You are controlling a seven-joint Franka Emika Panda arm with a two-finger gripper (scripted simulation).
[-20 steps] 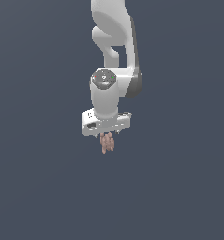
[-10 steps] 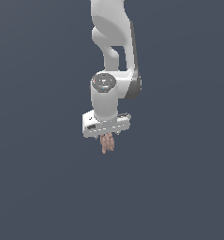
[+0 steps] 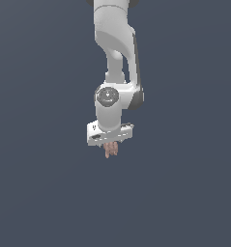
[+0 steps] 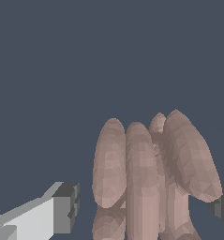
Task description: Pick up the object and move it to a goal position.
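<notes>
The object (image 3: 110, 150) is a small pinkish-brown bunch of stubby lobes. In the exterior view it sits partly under the white gripper (image 3: 110, 146), at the end of the arm that comes down from the top. The gripper is open around the object and does not hold it yet. In the wrist view the object (image 4: 151, 168) fills the space between the two fingers (image 4: 62, 211), its lobes pointing away from the camera. The far finger only shows at the picture's edge. The fingertips are hidden behind the hand in the exterior view.
A plain dark grey-blue background lies all around in both views. No other object, edge or marker shows.
The arm's wrist and the gripper have moved down a little in the exterior view, with the object staying in place between the open fingers.
</notes>
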